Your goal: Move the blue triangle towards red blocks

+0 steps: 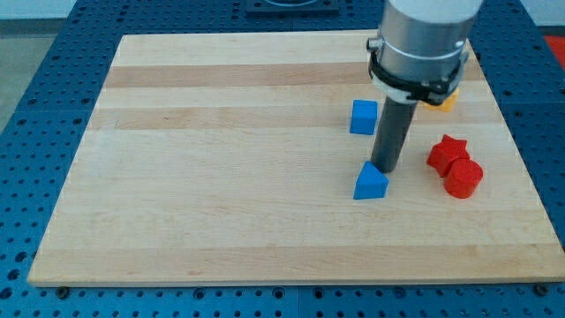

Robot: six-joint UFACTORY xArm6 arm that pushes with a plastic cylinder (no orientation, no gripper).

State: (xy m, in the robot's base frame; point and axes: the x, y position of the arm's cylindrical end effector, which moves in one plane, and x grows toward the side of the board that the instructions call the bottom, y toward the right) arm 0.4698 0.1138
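The blue triangle (371, 182) lies on the wooden board, right of centre. My tip (385, 168) stands at the triangle's upper right edge, touching or nearly touching it. Two red blocks sit to the view's right: a red star (448, 152) and, just below it, a red cylinder (463, 178); they touch each other. The triangle is about a block and a half's width left of the red blocks.
A blue cube (363, 117) sits above the triangle, left of the rod. A yellow block (441, 98) is mostly hidden behind the arm's grey housing (422, 40). The board (221, 177) lies on a blue perforated table.
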